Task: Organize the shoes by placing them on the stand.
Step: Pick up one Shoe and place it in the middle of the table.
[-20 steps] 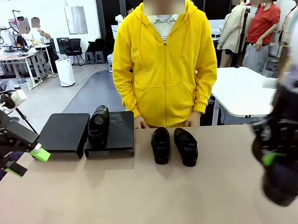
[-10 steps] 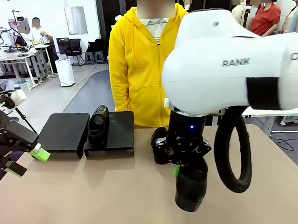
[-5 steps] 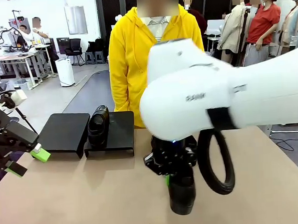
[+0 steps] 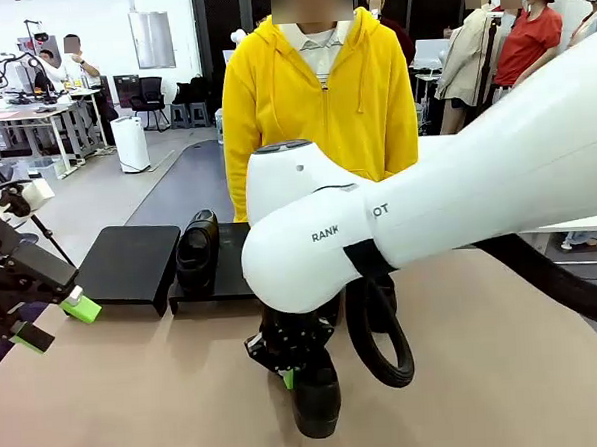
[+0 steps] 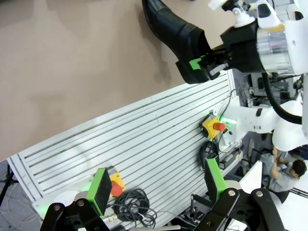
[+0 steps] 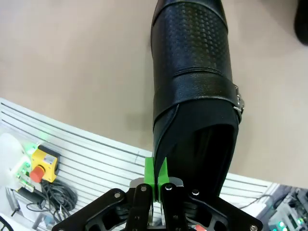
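Bare table lay open along the near edge — the right gripper clamped a shoe by its heel rim. The left gripper gaped wide, empty.

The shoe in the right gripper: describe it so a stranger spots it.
Find the white right arm crossing the table. Under it, the right gripper pinches a black shoe by its heel rim. The stand holds another shoe, ungripped.
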Controlling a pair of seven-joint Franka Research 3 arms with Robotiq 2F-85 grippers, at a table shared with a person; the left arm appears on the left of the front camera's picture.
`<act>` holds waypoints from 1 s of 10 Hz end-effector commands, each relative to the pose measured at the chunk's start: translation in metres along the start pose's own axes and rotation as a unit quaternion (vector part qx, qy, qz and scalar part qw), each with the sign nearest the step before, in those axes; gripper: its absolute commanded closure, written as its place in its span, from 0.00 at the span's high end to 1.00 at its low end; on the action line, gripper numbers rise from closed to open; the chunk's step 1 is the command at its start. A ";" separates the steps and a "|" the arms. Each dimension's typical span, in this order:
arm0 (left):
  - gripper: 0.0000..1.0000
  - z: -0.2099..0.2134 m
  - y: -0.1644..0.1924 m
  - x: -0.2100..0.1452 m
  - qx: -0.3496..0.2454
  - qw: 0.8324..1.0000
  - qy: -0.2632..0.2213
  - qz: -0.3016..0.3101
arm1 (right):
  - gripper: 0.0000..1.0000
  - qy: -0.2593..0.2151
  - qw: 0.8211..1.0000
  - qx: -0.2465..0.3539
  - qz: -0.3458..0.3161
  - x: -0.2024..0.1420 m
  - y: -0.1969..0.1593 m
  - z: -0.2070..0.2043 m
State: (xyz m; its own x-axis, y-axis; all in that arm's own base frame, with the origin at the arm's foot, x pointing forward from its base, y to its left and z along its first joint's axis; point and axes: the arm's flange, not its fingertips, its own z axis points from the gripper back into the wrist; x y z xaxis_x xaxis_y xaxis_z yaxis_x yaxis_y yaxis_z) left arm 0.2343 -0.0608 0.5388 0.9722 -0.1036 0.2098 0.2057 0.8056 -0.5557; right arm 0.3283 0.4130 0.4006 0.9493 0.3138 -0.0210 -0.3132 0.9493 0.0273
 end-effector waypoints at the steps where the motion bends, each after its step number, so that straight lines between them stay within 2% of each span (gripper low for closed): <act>1: 1.00 0.002 0.002 0.001 -0.008 1.000 0.002 -0.008 | 0.00 -0.027 0.999 -0.003 -0.026 0.022 0.008 -0.005; 4: 1.00 0.002 0.002 0.001 -0.008 1.000 0.002 -0.008 | 0.00 -0.028 0.997 -0.016 -0.068 0.041 0.017 -0.028; 7: 1.00 0.002 0.002 0.001 -0.008 1.000 0.002 -0.008 | 0.00 -0.020 0.998 -0.010 -0.067 0.047 0.023 -0.040; 8: 1.00 0.002 0.002 0.001 -0.008 1.000 0.002 -0.008 | 0.58 -0.013 0.998 -0.005 -0.060 0.048 0.025 -0.043; 9: 1.00 0.002 0.002 0.001 -0.008 1.000 0.002 -0.008 | 1.00 -0.011 0.998 0.001 -0.058 0.049 0.025 -0.043; 10: 1.00 0.002 0.002 0.001 -0.008 1.000 0.002 -0.008 | 1.00 -0.011 0.998 0.006 -0.060 0.049 0.023 -0.042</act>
State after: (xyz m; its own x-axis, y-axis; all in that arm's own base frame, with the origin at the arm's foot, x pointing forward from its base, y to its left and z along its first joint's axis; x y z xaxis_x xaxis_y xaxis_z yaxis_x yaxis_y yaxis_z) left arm 0.2343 -0.0608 0.5388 0.9722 -0.1037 0.2099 0.2058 0.8055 -0.5556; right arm 0.3624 0.4476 0.3555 0.9780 0.2082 -0.0129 -0.2077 0.9778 0.0282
